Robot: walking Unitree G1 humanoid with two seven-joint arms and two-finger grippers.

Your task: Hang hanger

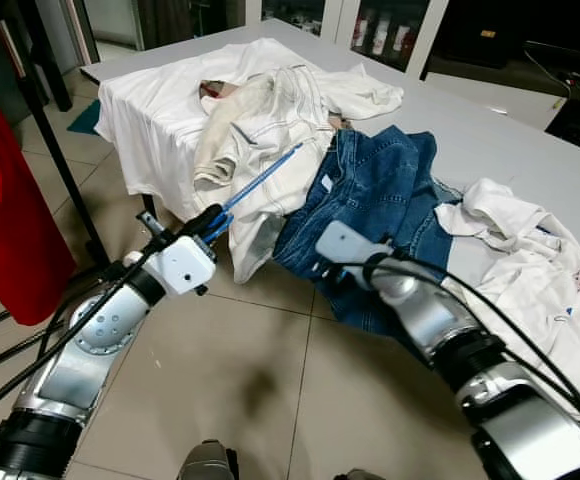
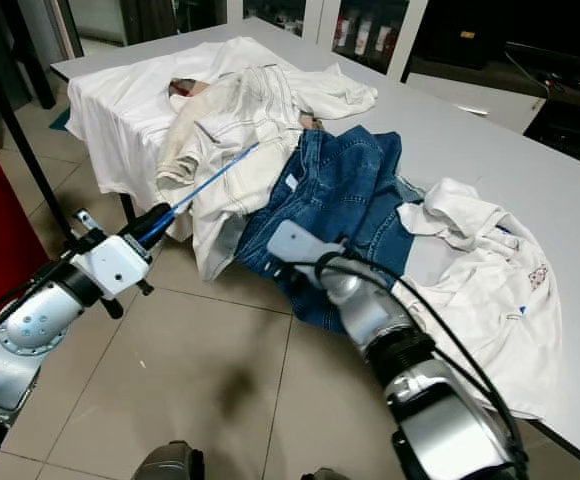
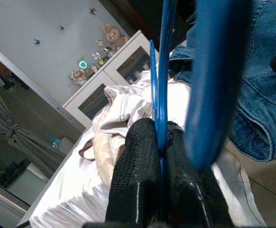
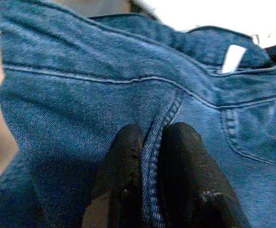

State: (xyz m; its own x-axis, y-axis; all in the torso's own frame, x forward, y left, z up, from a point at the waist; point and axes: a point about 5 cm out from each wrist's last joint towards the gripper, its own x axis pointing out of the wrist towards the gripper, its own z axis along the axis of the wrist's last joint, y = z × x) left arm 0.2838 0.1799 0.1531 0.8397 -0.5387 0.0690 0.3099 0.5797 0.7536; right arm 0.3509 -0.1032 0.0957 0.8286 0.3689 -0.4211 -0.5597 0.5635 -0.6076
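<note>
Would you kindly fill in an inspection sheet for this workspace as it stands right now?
Surface: white table, near edge draped with clothes.
Job's things: blue hanger, thin, slanting from the left gripper over the cream shirt.
Clutter: blue jeans hanging over the table edge; white sheet; white shirt on the right.
Grippers: left gripper shut on the hanger; right gripper pinching a jeans seam.
Cables: black cables along the right arm.
Surroundings: tiled floor; red garment on the left; glass-door cabinet behind.
</note>
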